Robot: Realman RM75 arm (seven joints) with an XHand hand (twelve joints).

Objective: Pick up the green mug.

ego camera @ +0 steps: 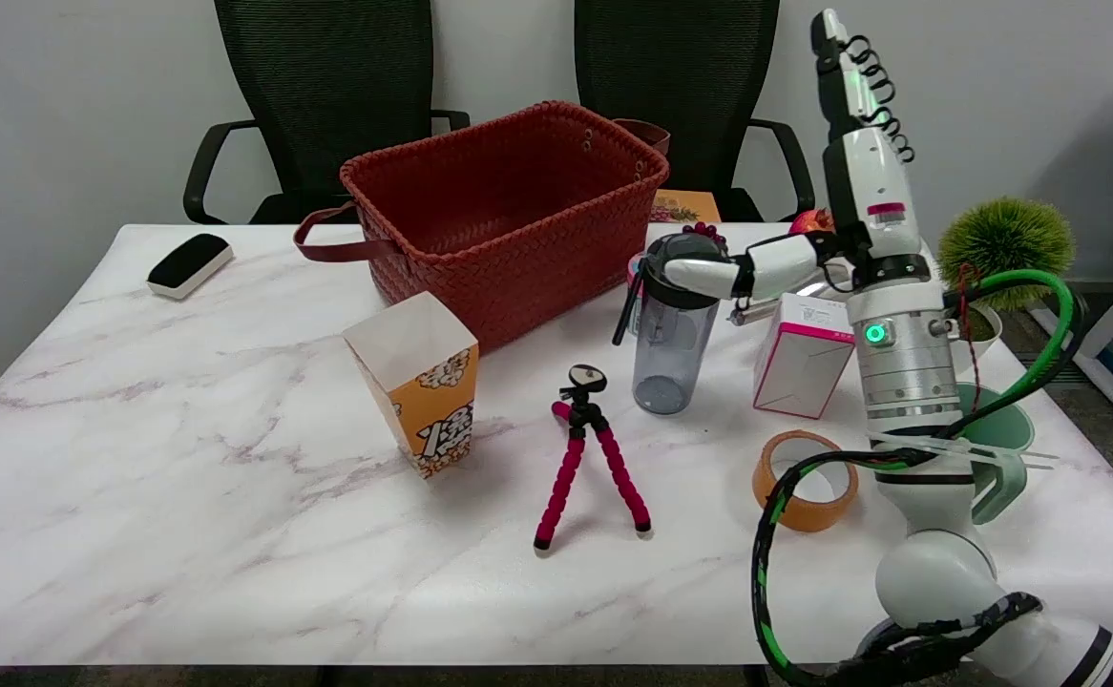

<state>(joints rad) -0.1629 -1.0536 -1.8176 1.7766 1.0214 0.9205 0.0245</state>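
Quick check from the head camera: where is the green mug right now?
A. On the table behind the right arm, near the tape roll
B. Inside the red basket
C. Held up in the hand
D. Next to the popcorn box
A: the green mug stands on the table, partly hidden by the right arm, just right of the tape roll.

On my feed the white marble-patterned counter carries a woven red-brown basket with strap handles at the back. A black-and-white eraser block lies far left. An orange popcorn box stands beside a pink-legged flexible mini tripod. Right of those I see a clear grey bottle with a black lid, a white carton with pink edges and an orange tape roll. A spiky green ball, possibly a potted plant, sits far right. Two black mesh office chairs stand behind.
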